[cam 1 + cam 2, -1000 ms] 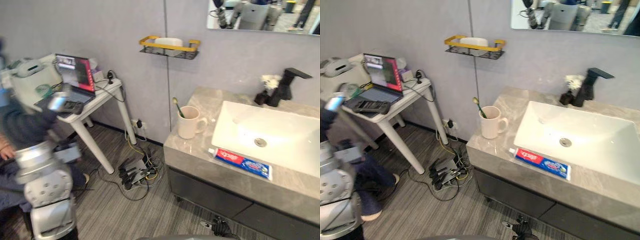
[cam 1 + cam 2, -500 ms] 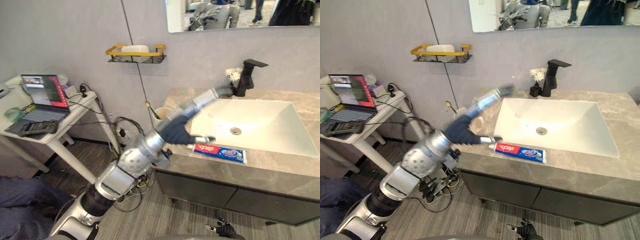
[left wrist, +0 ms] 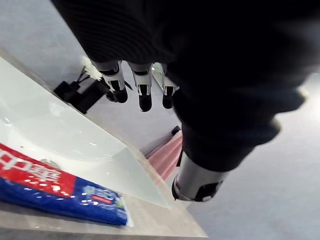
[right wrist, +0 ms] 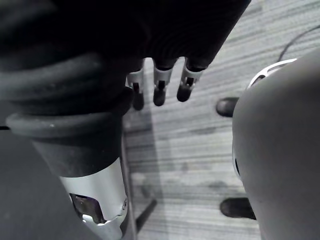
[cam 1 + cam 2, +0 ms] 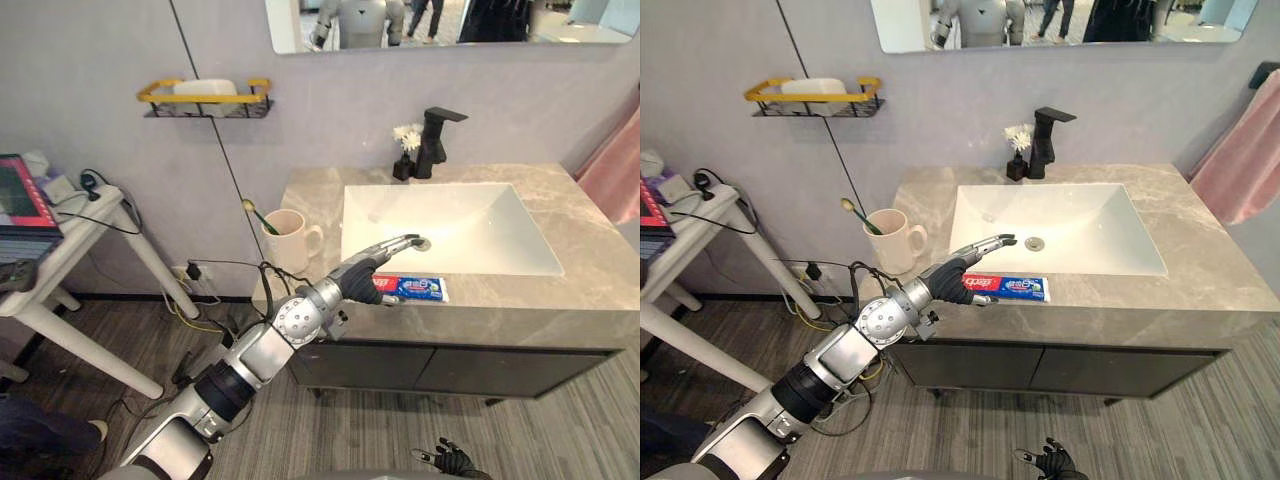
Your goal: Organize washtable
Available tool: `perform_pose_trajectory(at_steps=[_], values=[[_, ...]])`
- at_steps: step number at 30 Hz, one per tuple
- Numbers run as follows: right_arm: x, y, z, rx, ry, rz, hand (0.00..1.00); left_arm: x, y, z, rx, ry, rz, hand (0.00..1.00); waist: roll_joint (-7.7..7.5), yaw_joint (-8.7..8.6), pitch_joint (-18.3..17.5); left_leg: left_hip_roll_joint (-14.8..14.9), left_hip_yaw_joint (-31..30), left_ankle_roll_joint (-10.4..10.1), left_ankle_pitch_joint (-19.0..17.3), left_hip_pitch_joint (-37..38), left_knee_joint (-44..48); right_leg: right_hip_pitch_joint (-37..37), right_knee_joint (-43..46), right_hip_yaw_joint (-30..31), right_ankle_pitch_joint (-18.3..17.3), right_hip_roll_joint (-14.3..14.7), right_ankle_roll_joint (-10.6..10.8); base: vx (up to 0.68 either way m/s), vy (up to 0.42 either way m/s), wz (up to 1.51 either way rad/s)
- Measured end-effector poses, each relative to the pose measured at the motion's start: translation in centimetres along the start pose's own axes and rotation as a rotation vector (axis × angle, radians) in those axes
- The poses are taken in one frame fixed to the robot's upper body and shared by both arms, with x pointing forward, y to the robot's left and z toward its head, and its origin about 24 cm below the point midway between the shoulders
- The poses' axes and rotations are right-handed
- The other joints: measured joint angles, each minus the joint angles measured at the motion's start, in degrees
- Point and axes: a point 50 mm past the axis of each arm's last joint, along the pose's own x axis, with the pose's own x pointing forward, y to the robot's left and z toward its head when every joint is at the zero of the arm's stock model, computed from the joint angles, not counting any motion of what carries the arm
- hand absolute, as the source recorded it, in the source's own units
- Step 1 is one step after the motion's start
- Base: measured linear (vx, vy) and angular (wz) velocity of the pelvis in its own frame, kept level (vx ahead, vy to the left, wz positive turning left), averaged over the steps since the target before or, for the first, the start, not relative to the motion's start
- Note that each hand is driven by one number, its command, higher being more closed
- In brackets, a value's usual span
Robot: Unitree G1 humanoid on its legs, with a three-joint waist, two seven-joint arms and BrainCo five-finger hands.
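The mug [image 5: 290,241] with the toothbrush [image 5: 254,212] stands at the counter's [image 5: 560,305] left end. Just right of it, the left hand [image 5: 372,268] reaches over the toothpaste tube's [image 5: 416,289] left end, fingers straight and loosely apart. The tube lies along the front edge, before the sink [image 5: 450,220]. The right hand [image 4: 160,92] hangs over the floor [image 4: 200,150], fingers relaxed.

Bare counter [image 5: 530,297] right of toothpaste [image 5: 418,288]

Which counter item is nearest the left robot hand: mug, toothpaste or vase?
The toothpaste, lying flat right beside the left robot hand; mug and vase stand farther away.
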Motion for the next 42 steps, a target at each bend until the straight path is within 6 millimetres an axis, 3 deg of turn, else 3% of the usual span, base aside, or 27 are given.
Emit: perform_pose_trajectory(at_steps=[3,7,20,33,42], values=[[0.0,0.3,0.0,0.004,0.000,0.006,0.00,0.1,-0.1,-0.2,0.002,0.011,0.004,0.00,-0.79,-0.08,0.63,-0.12,0.06,-0.04,-0.02,0.03,0.02,0.98,-0.78,-0.49,0.12,0.03,-0.13,0.07,-0.006,0.06],[0.1,0.8,0.4,-0.027,-0.011,0.025,0.00,0.2,0.6,-0.5,-0.010,0.035,0.060,0.00,-0.86,-1.21,0.70,-0.39,0.14,-0.04,-0.02,0.17,0.02,1.98,-1.93,-1.30,0.30,-0.07,-0.40,0.04,-0.007,0.05],[0.1,1.1,0.9,-0.045,-0.033,0.038,0.00,0.2,-0.3,-0.8,-0.033,0.051,0.015,0.00,-1.57,-1.96,1.52,-0.07,2.42,-0.22,-0.42,0.93,-0.42,2.32,-3.82,-0.02,1.38,0.27,-0.87,-0.04,-0.008,-0.06],[0.2,1.4,1.3,-0.037,-0.050,0.065,0.00,-0.5,-1.2,-2.7,-0.008,0.152,-0.026,0.00,-1.58,-2.80,2.29,-0.02,3.05,-0.31,-0.48,0.21,-0.10,1.70,-3.99,0.46,1.64,0.32,-0.48,0.00,-0.006,-0.02],[0.2,1.6,1.8,-0.023,-0.076,0.076,0.00,-0.5,-0.1,-3.1,0.073,0.171,0.056,0.00,-1.61,-2.84,3.49,0.22,3.85,-0.30,-0.48,-0.95,-0.10,-0.04,-3.99,1.56,2.17,0.54,-1.06,-0.02,-0.011,-0.06]])
